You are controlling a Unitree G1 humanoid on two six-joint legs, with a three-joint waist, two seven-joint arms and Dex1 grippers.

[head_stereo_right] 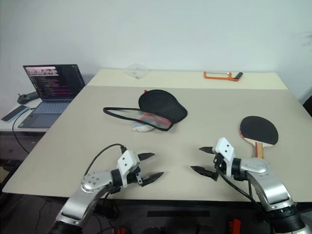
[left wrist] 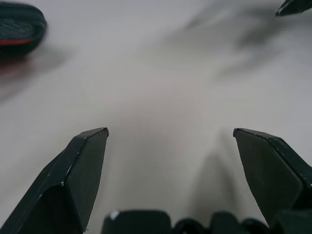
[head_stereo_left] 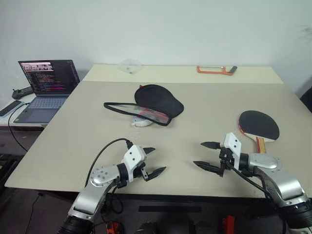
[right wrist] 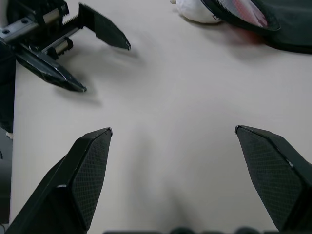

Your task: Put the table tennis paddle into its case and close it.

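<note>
Lying untouched at the right, the table tennis paddle remains outside the case, unzipped mid-surface. Left gripper and right gripper: jaws wide, empty. Insertion, closing outstanding.

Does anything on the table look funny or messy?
A bit. The case lies unzipped mid-table, its flap flopped open, with something small and white poking out beside it. The paddle lies near the right edge, not in it.
</note>
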